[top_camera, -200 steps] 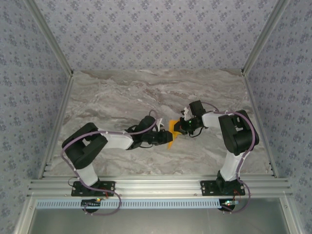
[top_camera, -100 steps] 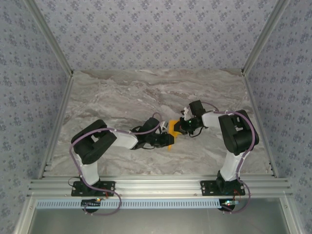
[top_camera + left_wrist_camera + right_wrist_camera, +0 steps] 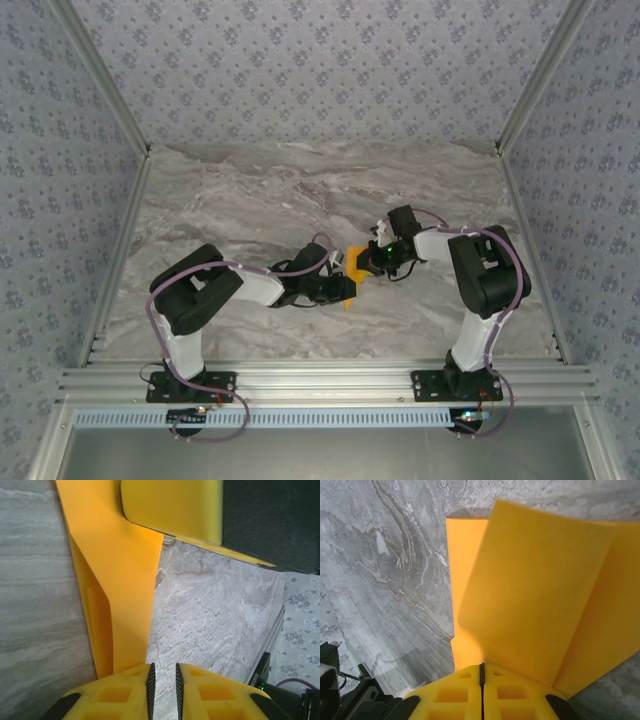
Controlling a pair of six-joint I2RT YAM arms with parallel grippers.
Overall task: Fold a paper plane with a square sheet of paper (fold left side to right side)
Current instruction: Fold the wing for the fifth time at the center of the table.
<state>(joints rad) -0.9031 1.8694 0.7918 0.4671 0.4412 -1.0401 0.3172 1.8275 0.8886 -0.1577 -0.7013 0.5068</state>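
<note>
1. While its jaws are pressed fully together, the right gripper pinches the paper, and a folded flap rises just beyond it.
2. Left gripper sits just beside the right gripper, with its fingers a thin slit apart. Table shows through the slit, and the paper touches one fingertip.
3. Left wrist view adds the right gripper's finger over the paper; from the top, the paper is an orange sliver.
4. Since a second ago, the left elbow has swung toward the right gripper.

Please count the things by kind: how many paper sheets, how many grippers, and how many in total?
Paper: 1
Grippers: 2 (left gripper, right gripper)
Total: 3
</note>
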